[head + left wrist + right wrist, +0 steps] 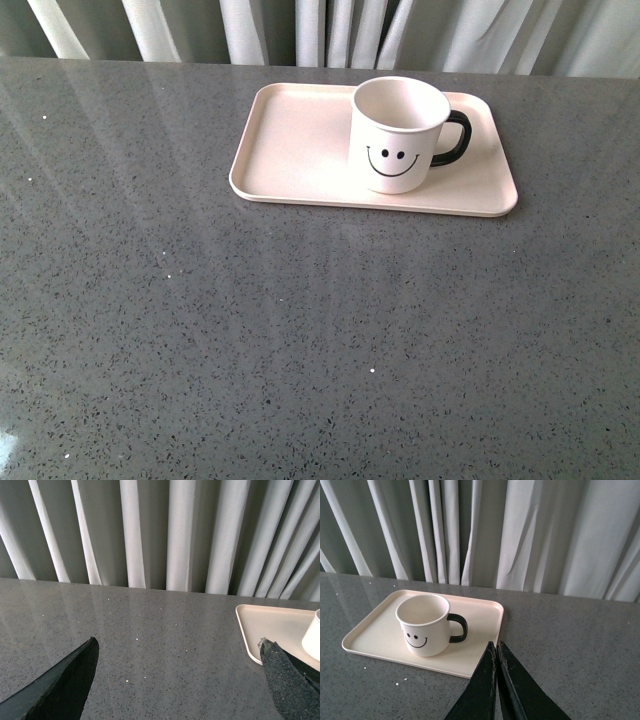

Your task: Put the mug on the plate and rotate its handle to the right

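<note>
Resting mug [397,133] upright on plate [290,140]

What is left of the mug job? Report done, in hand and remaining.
Done: the white smiley-face mug stands upright on the pale pink rectangular tray, its black loop handle pointing right. In hand: nothing; the right gripper is shut and empty, and the left gripper is open, both clear of the mug. Left: nothing visible.

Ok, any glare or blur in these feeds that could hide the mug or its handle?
Front view: pale streaks of glare run across the grey table, but the mug and its handle are sharp on the plate. Right wrist view: evenly lit and clear, with the shut right gripper in the foreground. Left wrist view: the mug is cut off at the frame edge, and the left gripper fingers are dark.
</note>
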Robot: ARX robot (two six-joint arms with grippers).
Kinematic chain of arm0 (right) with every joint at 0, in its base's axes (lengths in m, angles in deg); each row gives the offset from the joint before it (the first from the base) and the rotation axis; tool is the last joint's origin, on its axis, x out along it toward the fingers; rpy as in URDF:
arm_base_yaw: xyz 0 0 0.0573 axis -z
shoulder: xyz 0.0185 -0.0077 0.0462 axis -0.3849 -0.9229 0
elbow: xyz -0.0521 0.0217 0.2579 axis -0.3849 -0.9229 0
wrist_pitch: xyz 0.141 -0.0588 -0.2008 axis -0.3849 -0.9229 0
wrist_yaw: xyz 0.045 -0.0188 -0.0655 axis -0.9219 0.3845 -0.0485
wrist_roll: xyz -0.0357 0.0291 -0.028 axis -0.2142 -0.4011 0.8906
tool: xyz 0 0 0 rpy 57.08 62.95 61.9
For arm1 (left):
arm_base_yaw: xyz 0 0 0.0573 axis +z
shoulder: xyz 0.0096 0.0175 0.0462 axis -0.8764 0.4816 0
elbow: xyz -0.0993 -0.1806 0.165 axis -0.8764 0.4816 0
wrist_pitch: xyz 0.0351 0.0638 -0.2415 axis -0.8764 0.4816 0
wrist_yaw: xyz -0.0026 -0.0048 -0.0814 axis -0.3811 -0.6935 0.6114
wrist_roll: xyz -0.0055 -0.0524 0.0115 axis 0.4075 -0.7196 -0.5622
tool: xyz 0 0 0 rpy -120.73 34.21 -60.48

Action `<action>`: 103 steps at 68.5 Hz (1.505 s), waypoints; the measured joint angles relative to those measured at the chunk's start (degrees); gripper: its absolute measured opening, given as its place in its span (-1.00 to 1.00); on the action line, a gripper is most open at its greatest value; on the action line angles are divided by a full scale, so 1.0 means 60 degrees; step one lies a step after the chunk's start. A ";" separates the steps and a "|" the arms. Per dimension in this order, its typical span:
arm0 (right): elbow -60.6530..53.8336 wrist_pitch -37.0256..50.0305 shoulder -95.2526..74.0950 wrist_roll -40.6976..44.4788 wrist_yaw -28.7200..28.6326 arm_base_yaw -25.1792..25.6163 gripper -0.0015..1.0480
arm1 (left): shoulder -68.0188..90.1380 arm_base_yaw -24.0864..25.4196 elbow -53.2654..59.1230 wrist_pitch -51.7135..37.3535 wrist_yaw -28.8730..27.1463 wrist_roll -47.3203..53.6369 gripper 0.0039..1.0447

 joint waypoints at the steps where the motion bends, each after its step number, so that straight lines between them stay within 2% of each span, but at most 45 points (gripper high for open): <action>1: -0.0029 -0.0109 0.0149 0.0000 0.0000 0.0000 -0.97 | 0.0000 0.0000 0.0000 0.0000 0.0000 0.0000 0.83; 52: -0.0339 -0.4492 0.5111 0.0000 0.0000 0.0000 -0.97 | 0.0000 0.0000 0.0000 0.0000 0.0000 0.0000 0.83; 103: -0.0339 -0.6969 0.7621 0.0000 0.0000 0.0000 -0.97 | 0.0000 0.0000 0.0000 -0.0004 0.0000 0.0000 0.83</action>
